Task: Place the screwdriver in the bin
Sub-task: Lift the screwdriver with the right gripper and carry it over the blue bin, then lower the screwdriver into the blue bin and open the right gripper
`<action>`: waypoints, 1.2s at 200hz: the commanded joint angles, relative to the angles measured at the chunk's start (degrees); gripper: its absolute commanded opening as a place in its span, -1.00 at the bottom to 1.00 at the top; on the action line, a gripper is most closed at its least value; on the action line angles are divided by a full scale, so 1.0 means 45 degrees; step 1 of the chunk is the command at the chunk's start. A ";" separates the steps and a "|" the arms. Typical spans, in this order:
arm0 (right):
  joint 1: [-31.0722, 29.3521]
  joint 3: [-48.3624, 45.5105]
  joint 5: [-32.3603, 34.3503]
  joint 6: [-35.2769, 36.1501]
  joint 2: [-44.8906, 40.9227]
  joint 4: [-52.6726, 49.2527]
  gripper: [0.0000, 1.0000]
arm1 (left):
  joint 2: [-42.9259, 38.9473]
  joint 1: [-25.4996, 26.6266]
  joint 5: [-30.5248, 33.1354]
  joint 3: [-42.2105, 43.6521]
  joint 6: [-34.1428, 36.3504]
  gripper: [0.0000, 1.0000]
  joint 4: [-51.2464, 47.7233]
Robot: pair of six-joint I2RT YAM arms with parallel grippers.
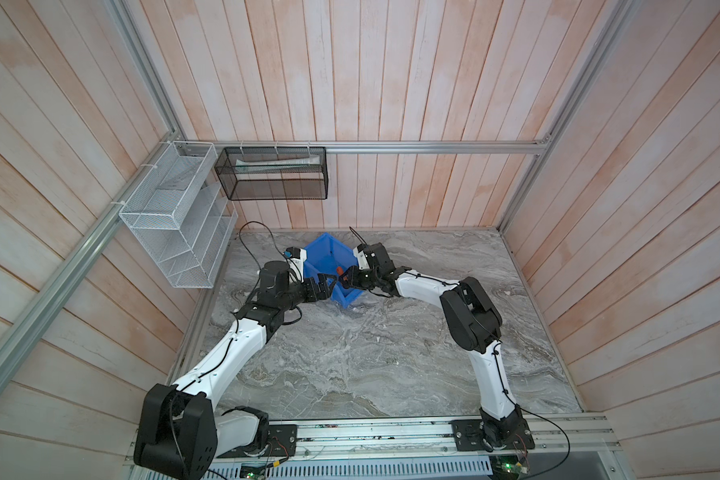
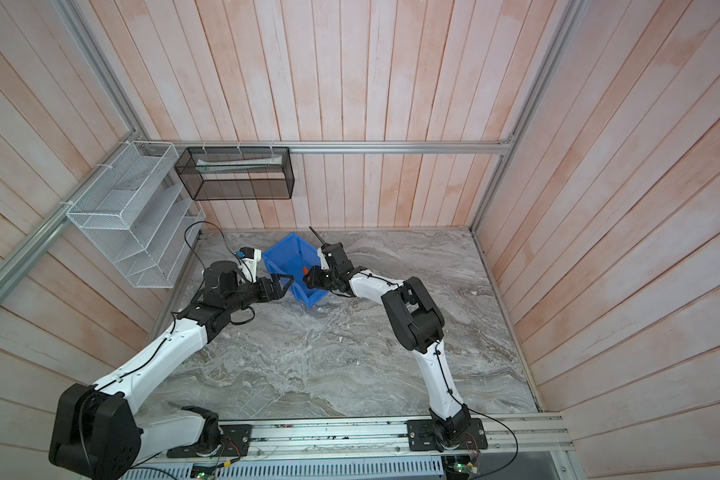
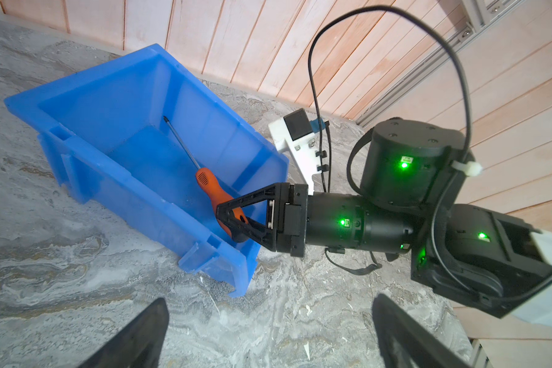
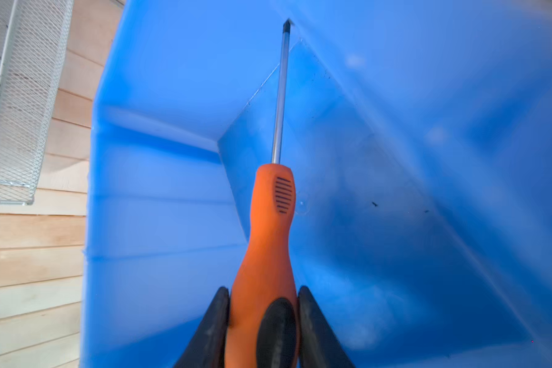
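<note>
The blue bin (image 1: 321, 244) (image 2: 288, 248) (image 3: 86, 105) stands at the back of the marble table, skewed to its edges. My right gripper (image 1: 344, 279) (image 2: 310, 279) (image 3: 227, 220) (image 4: 263, 293) reaches over the bin's rim and is shut on the screwdriver (image 1: 339, 270) (image 2: 305, 270) (image 3: 208, 184) (image 4: 268, 223) by the rear of its orange-and-black handle. The grey shaft slants down inside the bin, with its tip at a far inner corner. My left gripper (image 1: 327, 286) (image 2: 282, 283) (image 3: 270, 301) hangs open beside the bin's near left side, with only bare table between its fingers.
A white wire rack (image 1: 175, 220) (image 2: 129, 224) hangs on the left wall. A black mesh basket (image 1: 273, 174) (image 2: 235, 174) hangs on the back wall above the bin. The marble table (image 1: 350, 353) stretches toward the front rail (image 1: 371, 432), where both arms are mounted.
</note>
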State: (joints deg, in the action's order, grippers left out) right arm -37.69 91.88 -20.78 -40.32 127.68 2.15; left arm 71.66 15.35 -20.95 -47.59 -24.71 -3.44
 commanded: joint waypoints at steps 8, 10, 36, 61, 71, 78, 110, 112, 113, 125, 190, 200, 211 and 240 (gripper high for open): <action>-0.0030 0.0307 0.0313 -0.0333 0.0484 0.0618 -0.47 | -0.0162 -0.0072 -0.0129 0.0380 -0.0061 1.00 0.0142; -0.0034 0.0291 0.0333 -0.0351 0.0492 0.0621 -0.47 | -0.0152 -0.0072 -0.0130 0.0400 -0.0067 1.00 0.0140; -0.0060 0.0211 0.0415 -0.0416 0.0480 0.0737 -0.44 | -0.0176 -0.0091 -0.0110 0.0420 -0.0057 1.00 0.0120; -0.0061 0.0189 0.0475 -0.0397 0.0447 0.0704 -0.37 | -0.0201 -0.0092 -0.0037 0.0425 -0.0095 1.00 0.0120; -0.0058 0.0159 0.0461 -0.0397 0.0445 0.0684 -0.31 | -0.0194 -0.0092 -0.0049 0.0439 -0.0124 1.00 0.0154; -0.0081 0.0147 0.0451 -0.0397 0.0416 0.0677 -0.29 | -0.0201 -0.0092 -0.0073 0.0439 -0.0134 1.00 0.0178; -0.0058 0.0000 0.0369 -0.0434 0.0235 0.0800 -0.17 | -0.0155 -0.0092 -0.0072 0.0436 -0.0173 1.00 0.0194; -0.0060 -0.0010 0.0361 -0.0435 0.0225 0.0808 -0.17 | -0.0160 -0.0092 -0.0071 0.0434 -0.0193 1.00 0.0197; -0.0061 -0.0008 0.0360 -0.0435 0.0213 0.0819 -0.16 | -0.0161 -0.0092 -0.0071 0.0437 -0.0193 1.00 0.0198; -0.0076 -0.0061 0.0344 -0.0470 0.0143 0.0883 -0.14 | -0.0182 -0.0092 -0.0069 0.0459 -0.0210 1.00 0.0213; -0.0110 -0.0360 0.0156 -0.0514 -0.0465 0.1278 -0.12 | -0.0548 -0.0092 0.0059 0.0644 -0.0311 1.00 0.0160; -0.0119 -0.0470 0.0087 -0.0494 -0.0609 0.1423 -0.12 | -0.0620 -0.0092 0.0122 0.0658 -0.0313 1.00 0.0160; -0.0104 -0.0554 0.0067 -0.0429 -0.0786 0.1452 -0.10 | -0.0681 -0.0092 0.0170 0.0636 -0.0339 1.00 0.0140; -0.0116 -0.0986 0.0095 -0.0227 -0.1452 0.1764 -0.02 | -0.1002 -0.0093 0.0335 0.0613 -0.0415 1.00 0.0160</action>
State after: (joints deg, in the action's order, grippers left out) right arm -37.82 89.14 -20.01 -42.33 125.75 7.53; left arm 68.97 15.27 -20.53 -45.80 -26.17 -3.46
